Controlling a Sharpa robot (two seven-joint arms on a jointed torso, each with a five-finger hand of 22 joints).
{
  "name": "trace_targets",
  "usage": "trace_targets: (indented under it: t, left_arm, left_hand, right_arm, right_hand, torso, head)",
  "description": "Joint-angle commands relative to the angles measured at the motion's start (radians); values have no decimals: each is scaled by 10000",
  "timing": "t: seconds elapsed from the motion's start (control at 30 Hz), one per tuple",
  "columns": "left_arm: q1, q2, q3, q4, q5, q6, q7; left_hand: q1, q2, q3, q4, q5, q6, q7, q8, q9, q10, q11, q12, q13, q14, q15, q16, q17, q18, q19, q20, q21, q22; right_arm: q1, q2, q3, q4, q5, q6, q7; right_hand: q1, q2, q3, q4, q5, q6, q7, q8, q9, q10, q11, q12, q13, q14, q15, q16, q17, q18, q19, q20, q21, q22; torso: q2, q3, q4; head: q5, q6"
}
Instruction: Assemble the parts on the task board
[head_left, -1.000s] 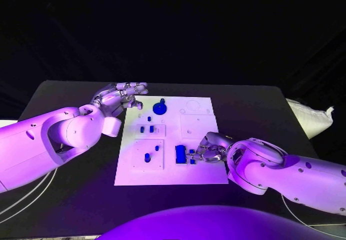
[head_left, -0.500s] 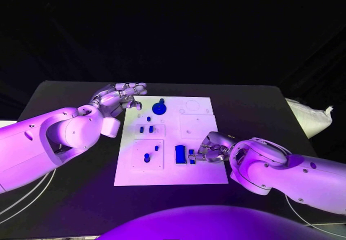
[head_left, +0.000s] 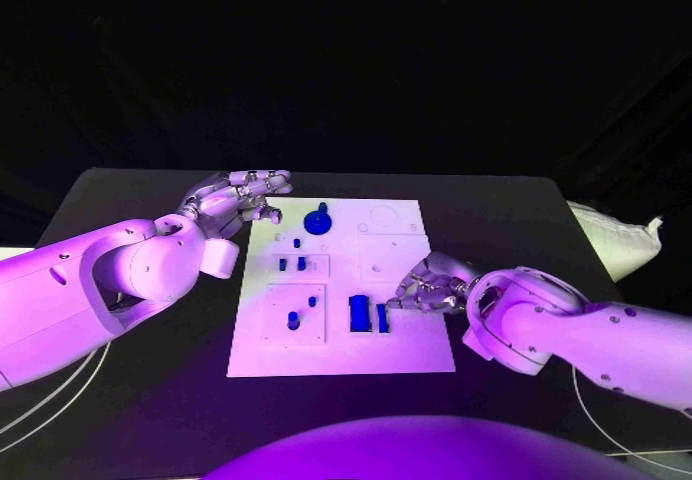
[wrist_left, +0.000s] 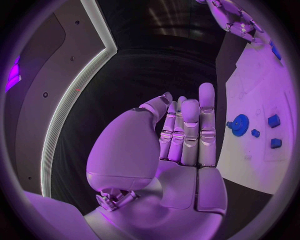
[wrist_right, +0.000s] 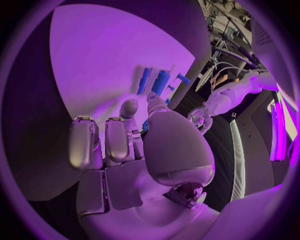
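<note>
The right hand (head_left: 421, 288) hovers over the white board (head_left: 343, 340) beside two upright blue blocks (head_left: 359, 311); whether it grips anything I cannot tell. The left hand (head_left: 238, 195), fingers straight and empty, hovers at the board's far left corner near a blue gear (head_left: 317, 217).

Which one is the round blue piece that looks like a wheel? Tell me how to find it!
Start at the white task board in the middle of the black table. Go to its far edge, near the left robot hand. There sits the round blue gear. It is the only round, toothed piece; the other blue parts are small blocks or pegs.
</note>
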Motion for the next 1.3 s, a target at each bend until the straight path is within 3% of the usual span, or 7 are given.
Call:
trace_targets:
  t: [0.03,0.33,0.93,0.97,1.03,1.27,1.3]
  left_arm:
    - [-20,57,4,-159,361,-138,215]
    - [-171,264,1,-1017,563,-864,727]
    - [-436,1255,-1,-2653,1059,-1679,1280]
    - [-406,1194,-6,-2627,886,-1417,919]
    - [-423,1178,0,-2567,855,-1505,951]
    - [-616,1000,66,-1885,499,-2514,1318]
    - [-657,962,80,-1739,422,-2730,1397]
  left_hand:
    - [-3,115,-99,-16,-50,-96,18,80,-24,-158,37,63,-10,-554,57,-392,-444,178,-333,44,-216,-114]
    - [156,176,-34,-45,-44,-166,90,93,-108,-169,199,-115,-327,-1900,301,-3046,-2009,149,-2034,348,-1534,-1001]
    - [33,13,-276,295,-37,-552,222,-618,-200,-338,694,-1933,-574,-2284,1302,-8394,-4477,231,-4050,1483,-4822,-4211]
    - [-4119,286,-1310,-94,-322,-3580,-341,-1358,-862,-3504,182,-2809,-1198,-5217,888,-9031,-4801,-416,-6362,689,-5231,-5400]
    - [-4672,1027,-1497,-94,-1074,-4003,-406,-1358,-862,-3943,142,-2809,-1198,-5595,811,-9168,-4873,-418,-6633,581,-5330,-5616]
    - [-6971,1027,-2098,-94,-1074,-5670,-709,-1358,-862,-5696,-139,-2809,-1198,-7208,564,-9552,-5649,-655,-7877,132,-5586,-6310]
    - [-7230,1027,-2164,-94,-1074,-5859,-743,-1358,-862,-5895,-170,-2809,-1198,-7390,-149,-9601,-5649,-708,-8016,79,-5613,-6387]
  right_arm:
    - [284,-92,7,-524,4169,-488,2530]
    - [1119,514,-3,-2713,9683,252,6892]
    - [1451,2879,-52,-5880,9991,1343,8760]
    - [1455,2739,-39,-5663,9950,802,8045]
    - [1489,2741,-85,-5613,9992,714,8085]
    - [1876,2757,-604,-5039,10472,-294,8548]
    - [1959,2760,-715,-4915,10574,-511,8648]
  right_hand:
    - [409,148,-30,-77,-15,-162,107,-94,-144,-317,76,-607,-583,-351,54,-1428,-1310,286,-710,84,-1069,-1130]
    - [2142,624,1179,-710,-627,-393,592,-149,-790,-952,582,-3685,-4480,-1629,526,-7100,-5365,875,-2461,464,-6241,-5839]
    - [1737,400,2593,-1798,-1347,-476,879,-159,-2381,-1316,1149,-4692,-8499,-2702,1369,-10712,-9050,887,-2787,1312,-10110,-8899]
    - [-2487,647,2036,-2304,-1876,-3431,281,-790,-2786,-4641,712,-5323,-9415,-6298,400,-11373,-9569,283,-5954,743,-10891,-9811]
    - [-3204,647,1957,-2304,-1933,-3836,199,-790,-2871,-5092,651,-5323,-9415,-6772,400,-11373,-9688,282,-6355,651,-11033,-9980]
    - [-5607,647,1673,-2304,-2222,-5472,-140,-790,-3116,-6929,403,-5323,-9415,-8743,400,-11373,-10008,9,-8094,319,-11480,-10509]
    - [-5878,647,1638,-2304,-2255,-5657,-177,-790,-3821,-7137,-308,-5323,-9415,-8967,400,-11373,-10046,7,-8289,281,-11532,-10570]
  torso:
    - [-214,-62,18]
    - [-758,-129,34]
    - [-1297,-48,-86]
    - [-1216,-81,-82]
    - [-1211,-58,-108]
    - [-1151,198,-401]
    - [-1138,253,-463]
  head:
    - [-73,98]
    - [-51,477]
    - [86,1097]
    - [24,1035]
    - [64,1079]
    - [515,1584]
    - [612,1692]
